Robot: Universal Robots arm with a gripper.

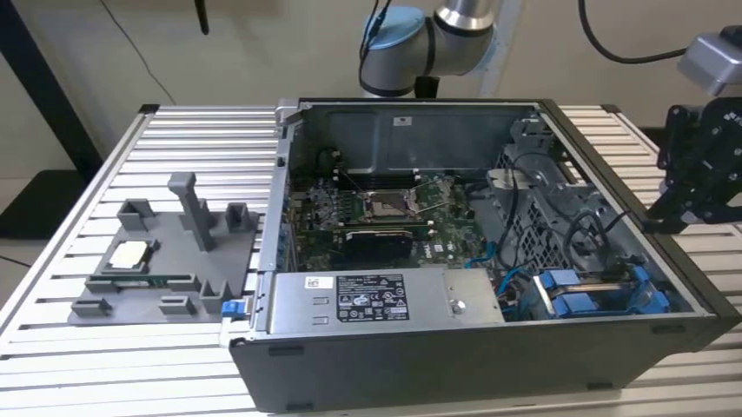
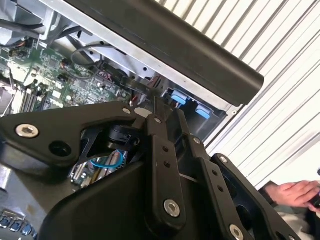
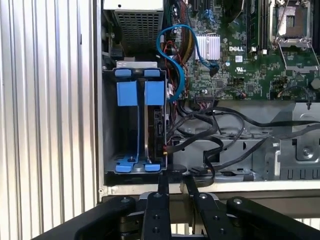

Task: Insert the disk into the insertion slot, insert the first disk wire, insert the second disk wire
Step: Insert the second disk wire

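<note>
- I see the disk point(image 3: 155, 93) standing on edge inside the insertion slot point(image 3: 108, 125). That puts it in the front corner of the computer case point(image 1: 464, 365), at the exterior view's right.
- A blue cable point(image 3: 175, 60) and black wires point(image 3: 210, 131) lie just beside the slot, toward the motherboard point(image 3: 240, 65).
- My gripper point(image 3: 176, 186) hovers just outside the case's edge by that corner, with its fingers slightly apart and holding nothing.

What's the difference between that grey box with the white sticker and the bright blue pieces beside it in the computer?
The grey box is plain metal with a white sticker on top; the blue carriers are bright plastic frames. The grey box is one wide block; the blue carriers are a slimmer pair, side by side. Both sit inside the black case.
</note>
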